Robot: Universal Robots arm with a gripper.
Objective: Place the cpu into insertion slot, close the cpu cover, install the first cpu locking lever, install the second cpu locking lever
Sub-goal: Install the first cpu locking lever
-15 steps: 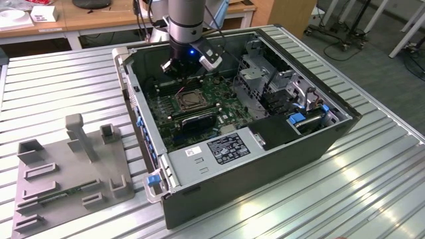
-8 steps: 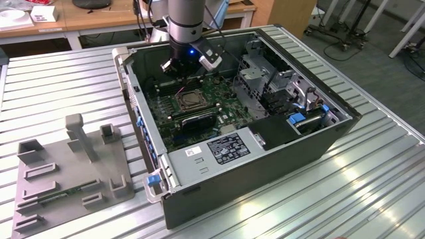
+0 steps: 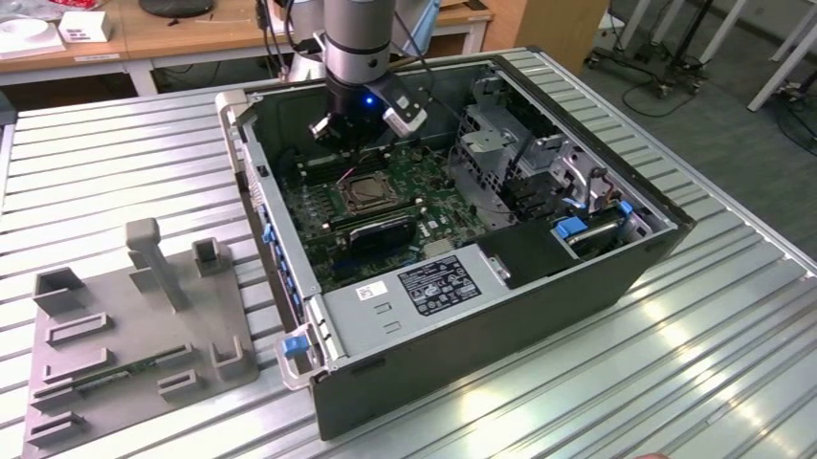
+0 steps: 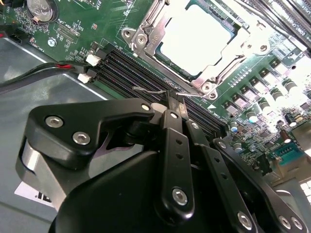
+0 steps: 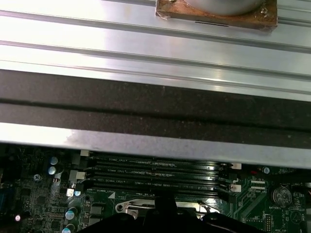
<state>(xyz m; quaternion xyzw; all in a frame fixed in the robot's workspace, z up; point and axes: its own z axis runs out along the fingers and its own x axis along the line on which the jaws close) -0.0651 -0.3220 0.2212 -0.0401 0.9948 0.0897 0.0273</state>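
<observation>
The gripper (image 4: 175,98), fingers (image 4: 172,131) clenched together, meets the wire locking lever (image 4: 148,90) beside the closed cpu cover (image 4: 156,33). Latching it likely calls for steady downward pressure.

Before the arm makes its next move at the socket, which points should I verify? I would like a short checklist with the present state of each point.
1. The cpu lies in the insertion slot: ok, its silvery top sits flat inside the rim.
2. The cpu cover is down around the cpu: ok, as far as the second wrist view shows.
3. The thin wire lever beside the memory slots is latched: cannot tell.
4. The pincer, tips together at that lever, grips it: cannot tell.
5. The red and black cable lies apart from the pincer: ok.
</observation>
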